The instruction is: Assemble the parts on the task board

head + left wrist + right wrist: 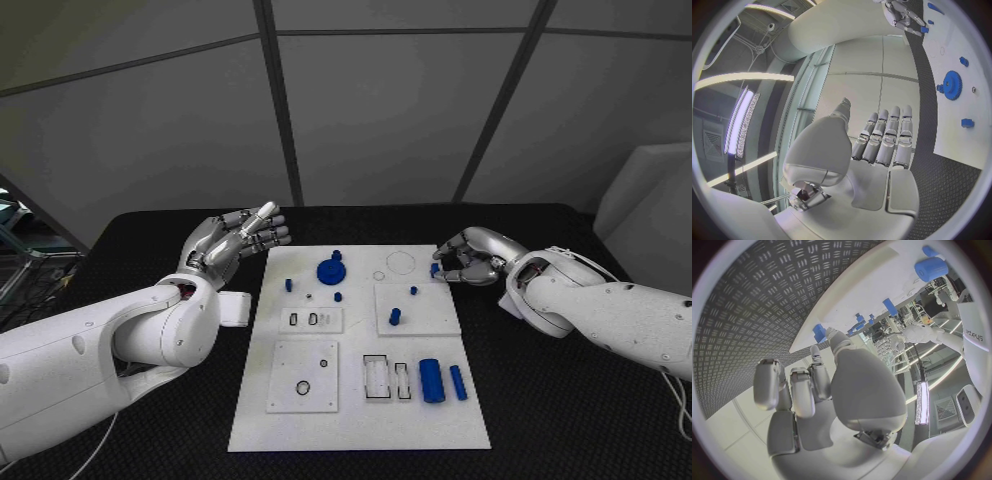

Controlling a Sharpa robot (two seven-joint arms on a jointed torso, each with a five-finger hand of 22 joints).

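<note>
The white task board (pixel 361 420) lies in the middle of the black table. On it stand a blue gear (pixel 332 270), small blue pegs (pixel 394 316) and two blue cylinders (pixel 431 380) near the front. My right hand (pixel 469 258) hovers at the board's far right edge, fingers curled, reaching around a small blue part (pixel 434 268); the right wrist view shows that part (pixel 819 333) at its fingertips. My left hand (pixel 231 240) hangs above the table just left of the board's far left corner, fingers stretched out and holding nothing. The left wrist view shows the gear (pixel 950 85) beyond those straight fingers (pixel 889 140).
Raised white plates with slots and holes (pixel 304 375) sit on the board's front half. Black table (pixel 577 420) surrounds the board on both sides. Grey wall panels stand behind the table's far edge.
</note>
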